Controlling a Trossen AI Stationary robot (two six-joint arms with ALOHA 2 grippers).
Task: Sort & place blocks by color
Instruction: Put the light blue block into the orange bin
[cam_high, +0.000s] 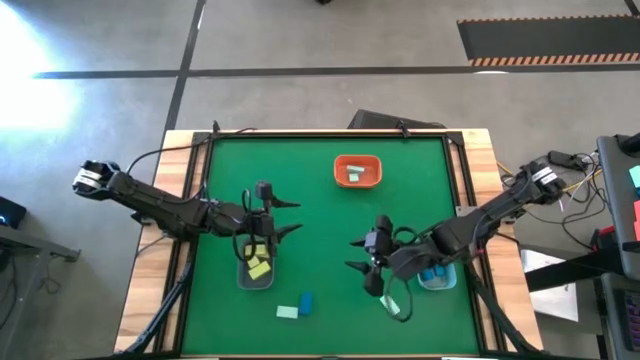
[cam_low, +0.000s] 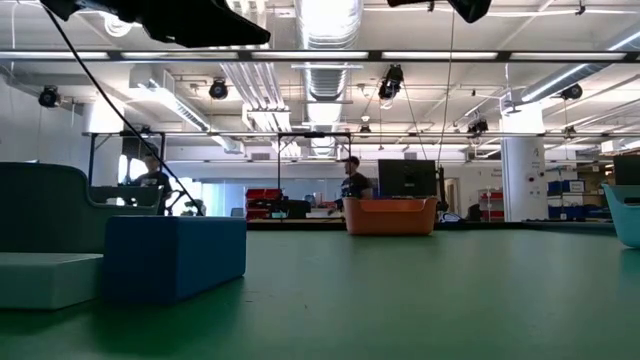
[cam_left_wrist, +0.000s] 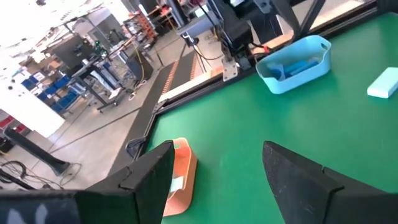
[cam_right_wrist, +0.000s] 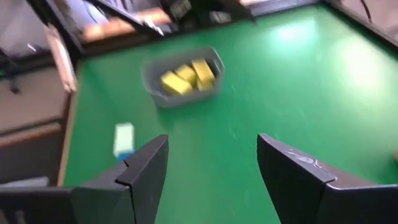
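Note:
Both grippers hang open above the green table with nothing between their fingers. My left gripper (cam_high: 290, 216) (cam_left_wrist: 217, 149) stands over the far end of a grey bin (cam_high: 257, 266) (cam_right_wrist: 183, 78) that holds yellow blocks (cam_high: 259, 267). My right gripper (cam_high: 352, 254) (cam_right_wrist: 211, 140) hovers near the table's middle, left of a blue bin (cam_high: 437, 276) (cam_left_wrist: 295, 62) with blue blocks inside. A blue block (cam_high: 305, 300) (cam_low: 175, 255) and a mint block (cam_high: 288, 312) (cam_low: 45, 280) lie side by side near the front edge. Another mint block (cam_high: 395, 303) (cam_left_wrist: 382, 84) lies below the right arm.
An orange tray (cam_high: 357, 171) (cam_low: 390, 215) with two mint blocks in it stands at the far middle of the table. Wooden borders and black rails frame the green mat. Open mat lies between the tray and the two grippers. People stand in the room beyond the table.

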